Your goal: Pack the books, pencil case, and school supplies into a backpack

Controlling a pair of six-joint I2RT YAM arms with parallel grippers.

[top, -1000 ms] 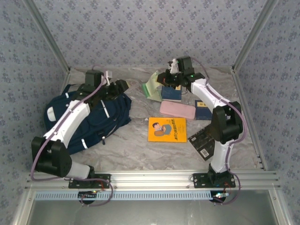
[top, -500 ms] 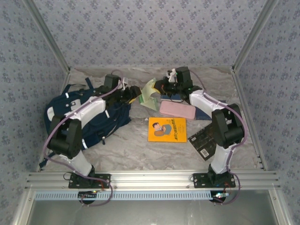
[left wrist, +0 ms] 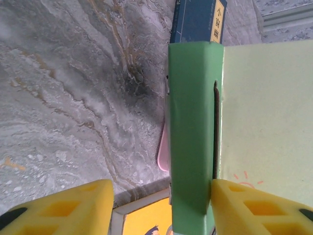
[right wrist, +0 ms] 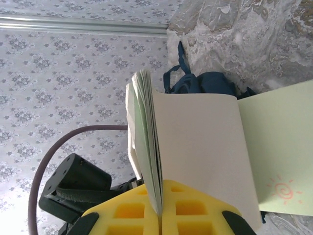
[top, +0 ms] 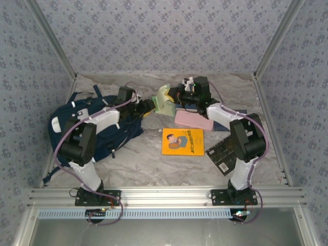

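My right gripper [top: 178,97] is shut on the page edge of the pale green notepad [top: 165,99] and holds it upright above the table. In the right wrist view its fingers [right wrist: 195,213] clamp the pages of the notepad [right wrist: 195,147]. My left gripper [top: 151,105] is open, with the notepad's green spine [left wrist: 193,122] between its yellow fingers [left wrist: 259,208], against the right one. The navy backpack [top: 102,128] lies at the left. The orange book [top: 183,141], the pink pencil case [top: 193,121] and the black book [top: 224,154] lie on the table. The printed packet is out of view.
A navy book with a yellow label [left wrist: 198,22] lies beyond the notepad, and another navy book [top: 223,124] is partly behind my right arm. Patterned walls close in the back and sides. Both arms meet over the table's far middle.
My left arm has swung right, off the backpack, and brought its open fingers around the notepad. My right gripper has shifted the notepad slightly left and lower.
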